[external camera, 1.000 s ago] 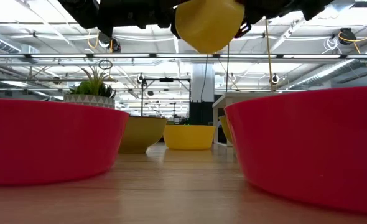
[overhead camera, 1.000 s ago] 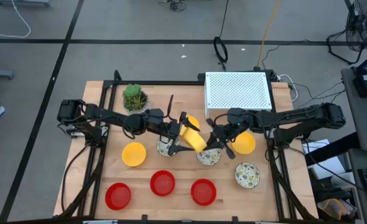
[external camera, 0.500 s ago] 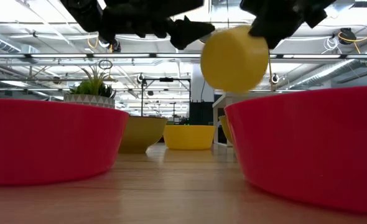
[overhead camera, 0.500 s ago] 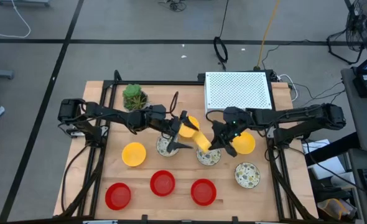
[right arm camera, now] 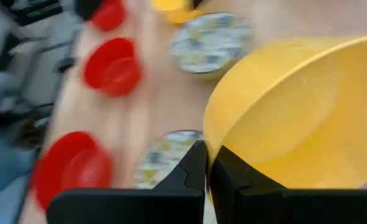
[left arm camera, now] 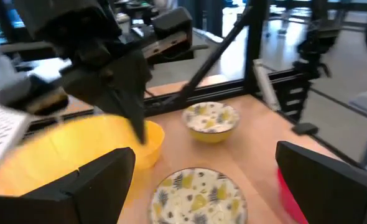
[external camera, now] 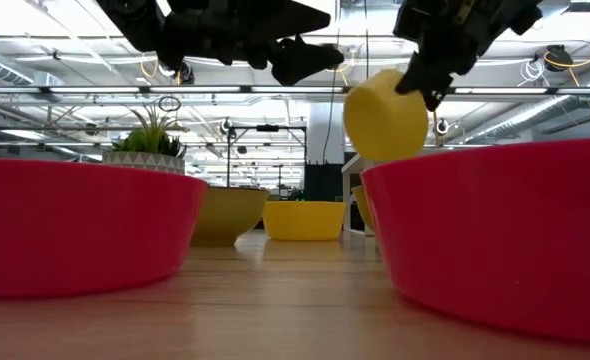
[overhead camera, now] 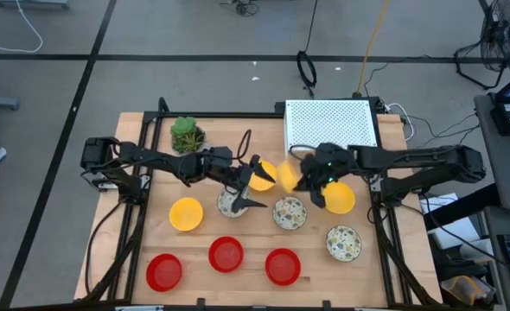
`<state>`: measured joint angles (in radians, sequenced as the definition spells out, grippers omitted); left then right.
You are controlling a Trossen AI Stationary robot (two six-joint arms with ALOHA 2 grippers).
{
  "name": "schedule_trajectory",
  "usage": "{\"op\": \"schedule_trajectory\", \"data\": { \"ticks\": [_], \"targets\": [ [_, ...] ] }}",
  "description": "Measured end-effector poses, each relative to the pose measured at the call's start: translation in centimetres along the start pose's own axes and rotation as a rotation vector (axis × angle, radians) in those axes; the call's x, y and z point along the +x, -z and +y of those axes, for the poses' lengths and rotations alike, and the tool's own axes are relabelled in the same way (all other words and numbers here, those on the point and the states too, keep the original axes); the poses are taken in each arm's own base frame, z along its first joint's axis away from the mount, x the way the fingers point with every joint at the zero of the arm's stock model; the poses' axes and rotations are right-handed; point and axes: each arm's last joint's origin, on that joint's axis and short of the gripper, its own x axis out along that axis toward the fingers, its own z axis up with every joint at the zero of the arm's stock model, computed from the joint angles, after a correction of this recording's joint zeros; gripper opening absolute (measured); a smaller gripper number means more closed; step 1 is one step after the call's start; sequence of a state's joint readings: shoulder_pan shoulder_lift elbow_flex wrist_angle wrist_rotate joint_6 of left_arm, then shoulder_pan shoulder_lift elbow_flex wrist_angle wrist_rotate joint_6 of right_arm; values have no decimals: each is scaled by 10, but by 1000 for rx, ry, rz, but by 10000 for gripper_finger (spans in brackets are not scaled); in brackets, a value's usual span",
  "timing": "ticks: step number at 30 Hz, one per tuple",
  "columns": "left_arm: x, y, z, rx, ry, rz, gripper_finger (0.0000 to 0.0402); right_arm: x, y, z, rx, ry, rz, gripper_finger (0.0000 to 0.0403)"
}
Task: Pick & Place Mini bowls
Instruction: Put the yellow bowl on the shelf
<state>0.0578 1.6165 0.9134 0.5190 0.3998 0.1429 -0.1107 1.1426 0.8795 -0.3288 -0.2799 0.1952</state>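
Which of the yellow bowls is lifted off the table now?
The small round yellow bowl pinched by the right gripper; it hangs tilted in the air, while the other yellow bowls rest on the wooden table.

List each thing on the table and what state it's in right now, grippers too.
Right gripper: shut on the held yellow bowl, lifted and tilted.
Left gripper: open, empty.
Other yellow bowls: resting upright.
Red bowls: upright in a row.
Speckled bowls: upright, empty.
Potted plant: standing upright.
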Motion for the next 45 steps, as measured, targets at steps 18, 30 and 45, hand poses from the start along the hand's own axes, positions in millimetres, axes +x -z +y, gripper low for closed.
{"op": "schedule_trajectory", "data": {
  "ticks": [18,30,45],
  "targets": [
    [7,-4,-16,-90,-169,2,390,-91,-30,-28,110,653,-75,0],
    [7,-3,-12,-109,-304,11,390,-109,-15,-93,450,987,246,0],
    [3,0,-2,-115,-338,29,390,-128,-12,-127,567,1064,334,0]
  ]
}}
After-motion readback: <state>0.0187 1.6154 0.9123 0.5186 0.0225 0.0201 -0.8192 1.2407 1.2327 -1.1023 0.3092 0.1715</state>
